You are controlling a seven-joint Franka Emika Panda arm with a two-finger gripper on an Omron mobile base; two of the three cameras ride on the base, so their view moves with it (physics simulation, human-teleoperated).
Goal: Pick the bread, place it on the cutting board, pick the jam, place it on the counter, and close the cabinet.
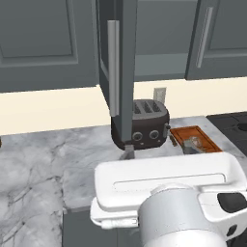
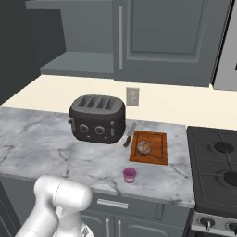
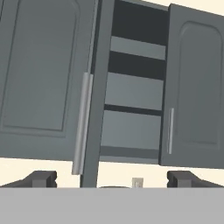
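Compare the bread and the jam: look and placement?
The bread is a mottled brown lump; the jam is a pink-purple cup. Bread lies on the cutting board; jam stands on the bare counter, nearer its front edge. Both are small and similar in size.

- the counter (image 2: 41,143) is grey marble, far below the pincer.
- on it stand a dark toaster (image 2: 97,119), a cutting board (image 2: 157,155) beside it, and the jam (image 2: 129,175) near the front edge.

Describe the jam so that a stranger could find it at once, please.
On the marble counter, look in front of the dark toaster and the cutting board. The jam stands near the front edge: a small pink-purple cup, unlike the brown bread.
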